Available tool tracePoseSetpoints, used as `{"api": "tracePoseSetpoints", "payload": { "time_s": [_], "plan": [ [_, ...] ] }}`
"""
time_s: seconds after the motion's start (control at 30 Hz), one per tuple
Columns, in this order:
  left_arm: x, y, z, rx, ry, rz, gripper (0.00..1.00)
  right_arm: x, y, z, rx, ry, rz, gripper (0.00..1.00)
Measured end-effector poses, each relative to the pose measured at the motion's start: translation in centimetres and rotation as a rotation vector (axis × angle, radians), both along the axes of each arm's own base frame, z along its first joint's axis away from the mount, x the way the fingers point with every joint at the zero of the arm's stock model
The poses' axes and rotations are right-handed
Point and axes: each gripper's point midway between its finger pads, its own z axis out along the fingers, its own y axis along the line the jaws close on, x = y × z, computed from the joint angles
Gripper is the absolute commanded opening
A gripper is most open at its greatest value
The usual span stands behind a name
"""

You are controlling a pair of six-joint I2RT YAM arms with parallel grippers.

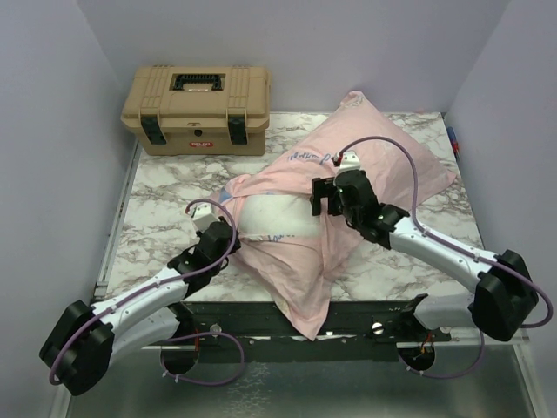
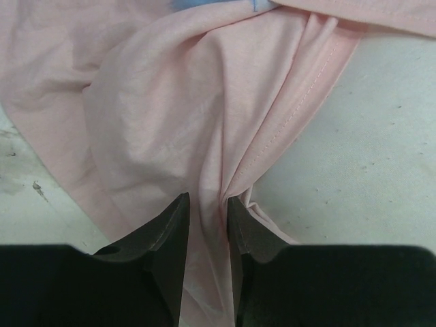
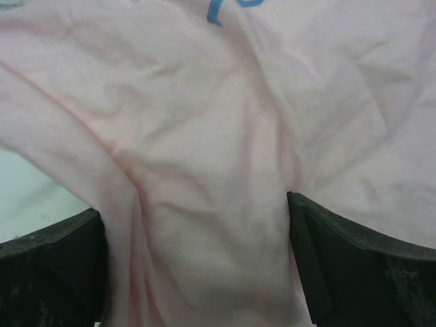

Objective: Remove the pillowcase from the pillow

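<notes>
The pillowcase (image 1: 348,174) lies inside out, pale pink, draped over the pillow (image 1: 277,213), whose bare white corner shows in the middle of the table. The case's loose end hangs over the table's front edge. My left gripper (image 1: 228,228) is at the pillow's left side, shut on a bunched fold of pink pillowcase (image 2: 170,116) that runs between its fingers (image 2: 174,225). My right gripper (image 1: 326,198) stands wide open, pointing down onto the pillowcase (image 3: 204,136) over the pillow's middle, with smooth pink fabric spanning the gap between its fingers (image 3: 320,245).
A tan toolbox (image 1: 198,109) stands at the back left of the marble table (image 1: 165,187). Pale walls close in the left, back and right. A small blue-and-red object (image 1: 452,139) lies at the table's right edge.
</notes>
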Motion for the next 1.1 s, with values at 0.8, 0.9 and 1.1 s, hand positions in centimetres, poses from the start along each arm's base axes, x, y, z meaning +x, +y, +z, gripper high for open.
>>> {"api": "tracePoseSetpoints", "payload": {
  "time_s": [0.8, 0.9, 1.1],
  "plan": [
    [0.0, 0.1, 0.2, -0.036, -0.11, -0.029, 0.29, -8.4, 14.4, 7.9, -0.044, 0.046, 0.604, 1.0],
    [-0.1, 0.1, 0.1, -0.047, -0.121, -0.032, 0.29, -8.4, 16.5, 7.0, -0.073, 0.074, 0.65, 1.0],
    [-0.2, -0.1, 0.2, -0.069, -0.14, -0.041, 0.29, -7.8, 18.6, 4.4, -0.13, 0.126, 0.689, 1.0]
  ]
}}
